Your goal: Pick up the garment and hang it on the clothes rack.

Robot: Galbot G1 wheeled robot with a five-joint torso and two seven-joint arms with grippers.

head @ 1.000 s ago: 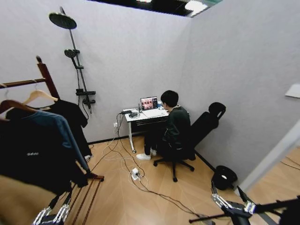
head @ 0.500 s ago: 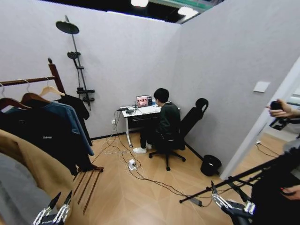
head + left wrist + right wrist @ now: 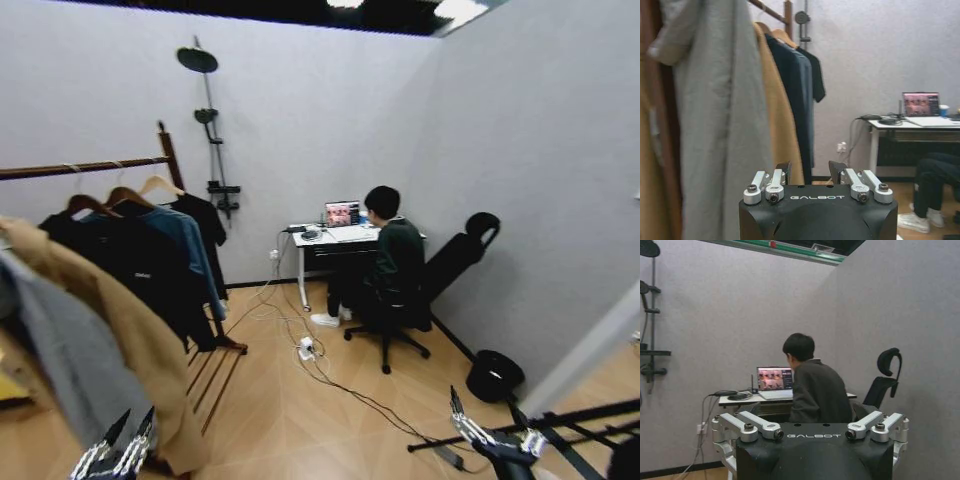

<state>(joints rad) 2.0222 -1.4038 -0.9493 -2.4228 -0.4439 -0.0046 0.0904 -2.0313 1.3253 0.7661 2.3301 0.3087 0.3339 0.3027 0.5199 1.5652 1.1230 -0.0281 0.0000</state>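
Left gripper [image 3: 112,455] sits low at the lower left of the head view, fingers parted and holding nothing; in its wrist view the two pads [image 3: 783,169] stand apart with only air between them. Up the left edge, the clothes rack [image 3: 85,167] carries a crowded row — a grey coat [image 3: 65,350], a tan coat [image 3: 130,340], then a black shirt on its wooden hanger, a blue shirt [image 3: 188,245] just beside it. The garment does not hang from the rod yet, so I judge the hanging not yet begun, with the garment still to be picked up. Open floor lies mid-frame, crossed by loose cables [image 3: 330,385]; the desk [image 3: 335,240] stands well clear toward the far wall. At the lower right, the right gripper [image 3: 478,440] is spread and empty, with dark tripod legs [image 3: 560,420] near it — the tighter side.
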